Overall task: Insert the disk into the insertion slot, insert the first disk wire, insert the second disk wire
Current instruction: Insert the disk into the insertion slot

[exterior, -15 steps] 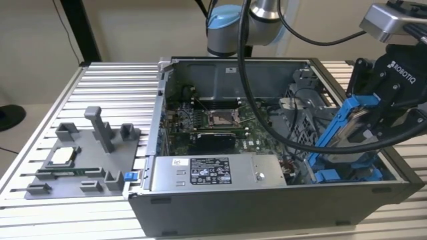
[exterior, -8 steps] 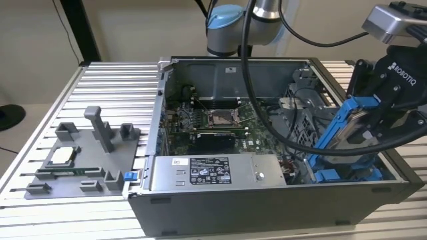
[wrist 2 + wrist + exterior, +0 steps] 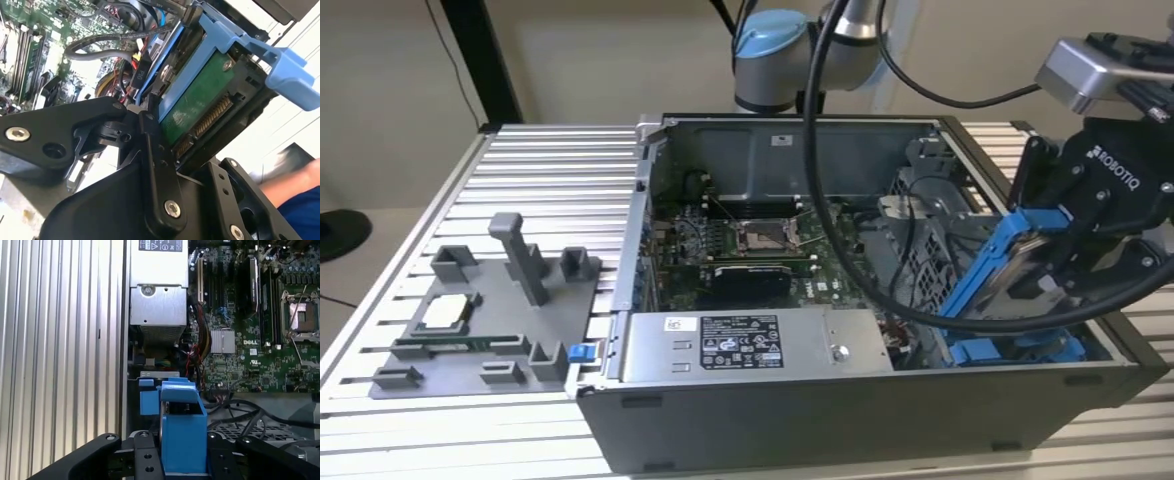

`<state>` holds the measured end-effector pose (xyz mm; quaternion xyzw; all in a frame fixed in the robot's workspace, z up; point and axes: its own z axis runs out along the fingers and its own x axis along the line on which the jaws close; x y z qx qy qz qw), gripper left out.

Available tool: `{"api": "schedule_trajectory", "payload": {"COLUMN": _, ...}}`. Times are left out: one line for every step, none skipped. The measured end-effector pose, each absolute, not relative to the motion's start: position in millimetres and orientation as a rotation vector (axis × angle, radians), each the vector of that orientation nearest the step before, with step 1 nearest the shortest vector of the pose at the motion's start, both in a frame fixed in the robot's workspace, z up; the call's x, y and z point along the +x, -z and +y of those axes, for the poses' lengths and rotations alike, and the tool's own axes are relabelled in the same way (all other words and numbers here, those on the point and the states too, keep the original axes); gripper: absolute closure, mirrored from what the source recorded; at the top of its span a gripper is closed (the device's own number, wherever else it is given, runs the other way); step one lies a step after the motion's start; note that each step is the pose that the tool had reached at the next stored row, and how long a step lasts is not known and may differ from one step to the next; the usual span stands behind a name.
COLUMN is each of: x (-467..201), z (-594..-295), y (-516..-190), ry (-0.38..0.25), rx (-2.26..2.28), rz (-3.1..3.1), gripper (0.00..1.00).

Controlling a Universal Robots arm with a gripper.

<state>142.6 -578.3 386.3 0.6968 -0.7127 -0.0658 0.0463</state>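
**Disk held tilted over bay, not seated**

Ext. view: gripper fingers clamped on disk. Disk is tilted above insertion slot, at the exterior view's right. Contact unclear. Thick black cables loop just beside slot. Second wrist view adds the disk's green board w/ connector edge and a blue sleeve. First wrist view adds PSU box and motherboard.

Silver arm with a pale blue joint cap; thick black cable; matte black gripper, white lettering, silver screws.

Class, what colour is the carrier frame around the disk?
Bright blue: the carrier frame of the disk shows best in the first wrist view.
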Motion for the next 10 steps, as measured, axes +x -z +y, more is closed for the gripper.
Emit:
{"api": "schedule_trajectory", "payload": {"x": 143, "z": -578, "y": -385, "ry": 0.201, "rx": 2.127, "rz": -2.175, "gripper": 1.00}}
{"api": "schedule_trajectory", "payload": {"x": 143, "z": -578, "y": -383, "ry": 0.201, "rx": 2.127, "rz": -2.175, "gripper": 1.00}}
{"api": "schedule_trajectory", "payload": {"x": 143, "z": -578, "y": -381, "ry": 0.201, "rx": 2.127, "rz": -2.175, "gripper": 1.00}}
{"api": "schedule_trajectory", "payload": {"x": 143, "z": -578, "y": -379, "ry": 0.201, "rx": 2.127, "rz": -2.175, "gripper": 1.00}}
{"api": "schedule_trajectory", "payload": {"x": 143, "z": -578, "y": -377, "ry": 0.201, "rx": 2.127, "rz": -2.175, "gripper": 1.00}}
{"api": "schedule_trajectory", "payload": {"x": 143, "z": -578, "y": -375, "ry": 0.202, "rx": 2.127, "rz": -2.176, "gripper": 1.00}}
{"api": "schedule_trajectory", "payload": {"x": 143, "z": -578, "y": -374, "ry": 0.202, "rx": 2.127, "rz": -2.176, "gripper": 1.00}}
{"api": "schedule_trajectory", "payload": {"x": 143, "z": -578, "y": -372, "ry": 0.202, "rx": 2.128, "rz": -2.176, "gripper": 1.00}}
{"api": "schedule_trajectory", "payload": {"x": 143, "z": -578, "y": -371, "ry": 0.203, "rx": 2.128, "rz": -2.176, "gripper": 1.00}}
{"api": "schedule_trajectory", "payload": {"x": 143, "z": -578, "y": -370, "ry": 0.203, "rx": 2.128, "rz": -2.176, "gripper": 1.00}}
